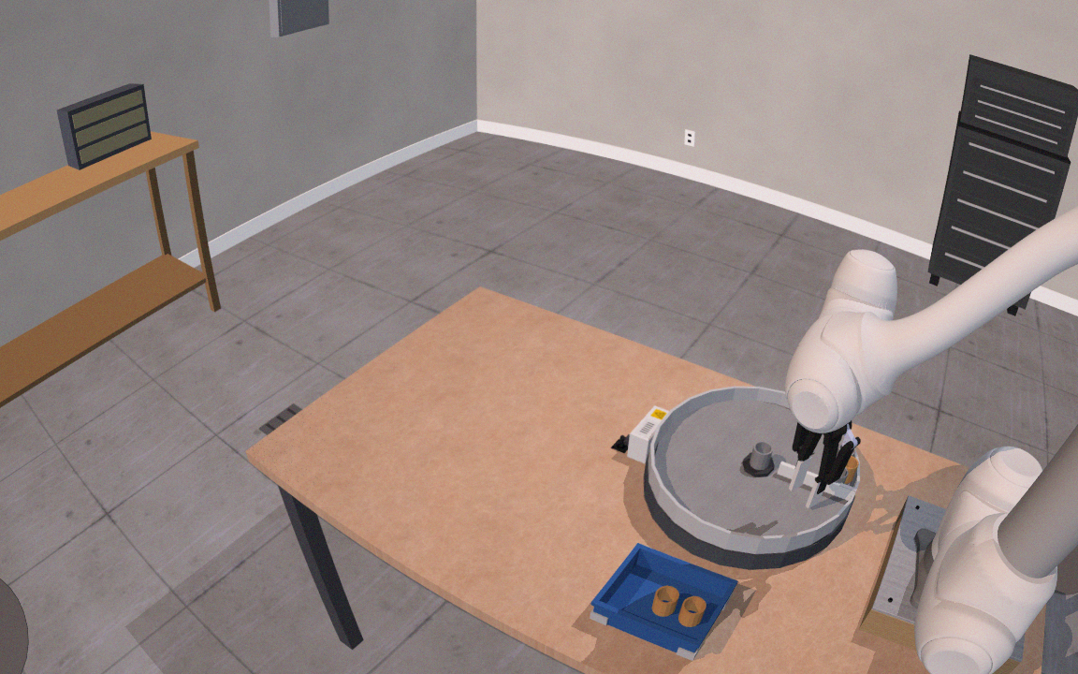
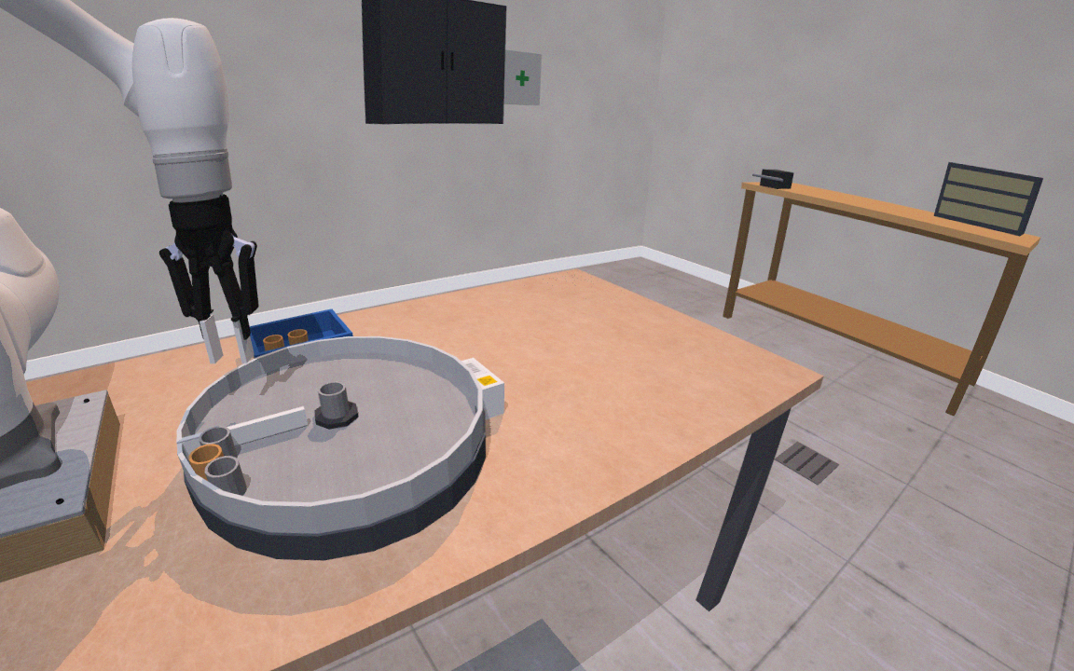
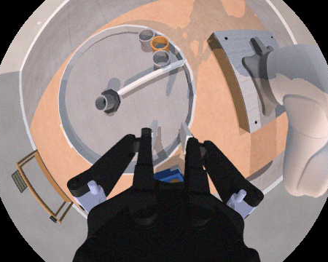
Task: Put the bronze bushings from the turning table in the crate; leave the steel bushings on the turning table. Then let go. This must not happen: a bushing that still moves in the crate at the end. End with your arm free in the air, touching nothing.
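Observation:
My gripper (image 1: 802, 496) (image 2: 228, 360) (image 3: 168, 128) is partly open and empty, above the crate side of the turning table (image 1: 693, 494) (image 2: 407, 417) (image 3: 87, 73). A bronze bushing (image 1: 852, 471) (image 2: 205, 457) (image 3: 159, 38) stands at the turning table's rim, between one steel bushing (image 2: 216, 440) (image 3: 161, 60) by the white bar and another steel bushing (image 2: 227, 475) (image 3: 146, 39). In the top view the arm hides the steel ones. The blue crate (image 1: 631, 591) (image 2: 328, 321) (image 3: 164, 175) holds two bronze bushings, one bushing (image 1: 665, 601) (image 2: 297, 335) beside the other bushing (image 1: 691, 611) (image 2: 273, 342).
A white bar (image 2: 274, 423) (image 3: 142, 81) runs from near the centre post (image 1: 761, 457) (image 2: 333, 400) to the raised rim. A white box (image 1: 648, 432) (image 2: 487, 388) sits against the turning table's outside. The arm's base plate (image 3: 237, 73) is beside it.

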{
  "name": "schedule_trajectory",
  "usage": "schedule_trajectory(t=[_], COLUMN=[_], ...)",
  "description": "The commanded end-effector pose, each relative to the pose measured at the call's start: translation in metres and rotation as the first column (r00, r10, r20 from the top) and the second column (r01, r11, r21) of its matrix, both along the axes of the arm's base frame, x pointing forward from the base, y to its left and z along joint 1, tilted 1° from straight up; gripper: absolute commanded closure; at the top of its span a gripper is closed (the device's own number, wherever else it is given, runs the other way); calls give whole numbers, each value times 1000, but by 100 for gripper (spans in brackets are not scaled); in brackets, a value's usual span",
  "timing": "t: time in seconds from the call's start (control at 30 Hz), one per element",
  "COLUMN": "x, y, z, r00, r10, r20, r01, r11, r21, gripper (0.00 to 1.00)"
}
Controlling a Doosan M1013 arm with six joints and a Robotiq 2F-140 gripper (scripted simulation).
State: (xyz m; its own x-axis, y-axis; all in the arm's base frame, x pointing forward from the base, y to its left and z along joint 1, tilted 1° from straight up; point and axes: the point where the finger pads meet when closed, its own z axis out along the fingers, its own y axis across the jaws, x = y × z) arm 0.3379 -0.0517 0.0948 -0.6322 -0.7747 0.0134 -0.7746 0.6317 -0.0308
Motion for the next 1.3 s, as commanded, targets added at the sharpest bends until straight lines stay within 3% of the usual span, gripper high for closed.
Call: schedule_trajectory(t=[0.0,0.67,1.27], x=[-19,-73,-82], y=[-38,-136,-152], z=[1,2,2], r00=[997,959,949], r10=[79,282,314], r20=[3,0,0], r01=[-79,-282,-314], r11=[997,959,949], r21=[18,16,16], gripper=[72,72,72])
